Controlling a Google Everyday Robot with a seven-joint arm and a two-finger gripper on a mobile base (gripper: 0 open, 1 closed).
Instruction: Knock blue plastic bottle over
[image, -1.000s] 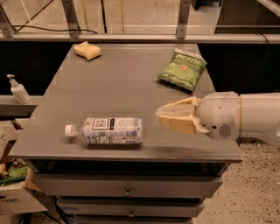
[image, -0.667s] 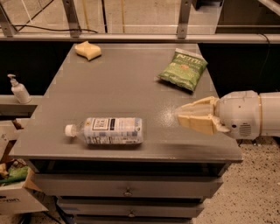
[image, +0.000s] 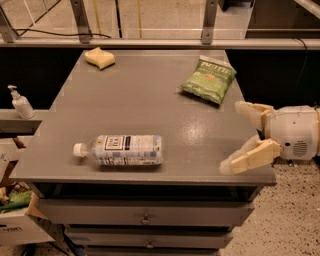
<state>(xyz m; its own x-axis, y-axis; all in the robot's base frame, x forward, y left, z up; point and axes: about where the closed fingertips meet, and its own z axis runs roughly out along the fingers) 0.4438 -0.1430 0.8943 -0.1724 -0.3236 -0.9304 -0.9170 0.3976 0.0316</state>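
1. Far left, off the table: a small white pump dispenser (image: 20, 102) sits on a side ledge. Not the target, ignore it
2. Back left corner of the grey table (image: 150, 100) there's a yellow sponge (image: 100, 57), nowhere near the action
3. The blue plastic bottle (image: 120, 150) is flat on its side near the front left edge, with its white cap pointing left and its label facing up. So as far as I can judge, the knocking-over bit is done
4. Back right is a green chip bag (image: 207, 80), well apart from the bottle
5. The gripper (image: 232, 137) hangs at the table's front right corner with its fingers spread wide and nothing between them. It's well apart from the bottle and not touching the chip bag either
6. My read: we're at the wrap-up step. The next move only needs the arm to get clear without clipping the chip bag, and without nudging the bottle, which lies close enough to the front edge to roll off
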